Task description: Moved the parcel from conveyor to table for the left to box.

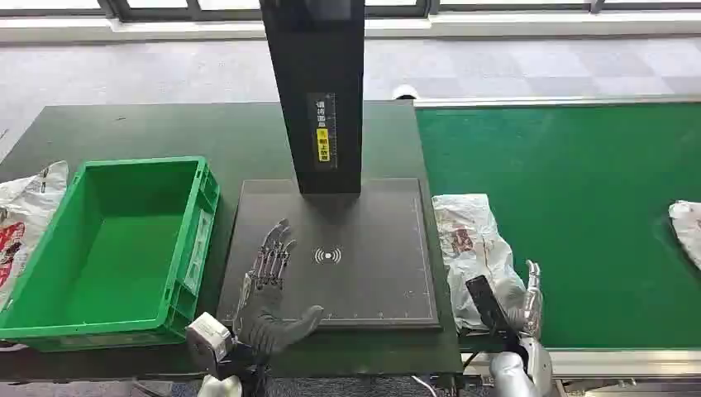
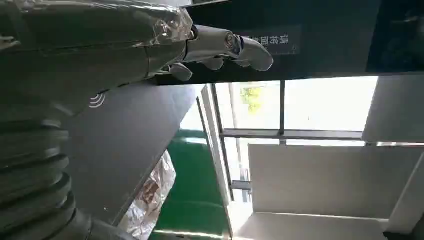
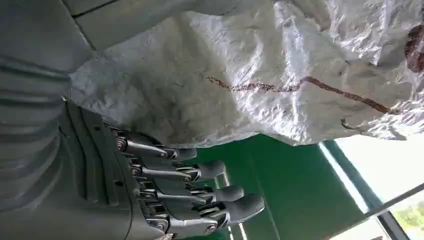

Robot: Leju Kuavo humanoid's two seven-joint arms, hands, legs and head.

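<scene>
The parcel (image 1: 473, 248) straddles the counter's (image 1: 165, 132) edge and the green conveyor (image 1: 579, 182), beside the right robot hand (image 1: 529, 302), fingers spread; left robot hand (image 1: 269, 289) spread above the black scanner pad (image 1: 372, 273), green crate (image 1: 116, 248) alongside.

Bright daylight from the windows (image 2: 320, 102), perhaps overexposed; wrist views slightly soft.

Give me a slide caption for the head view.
Right hand beside the white parcel at the conveyor edge; left hand open over the black scanner pad.

A parcel-sorting workstation: green conveyor belt (image 1: 570, 207), scanner platform (image 1: 331, 252), green crate (image 1: 116, 248).
</scene>
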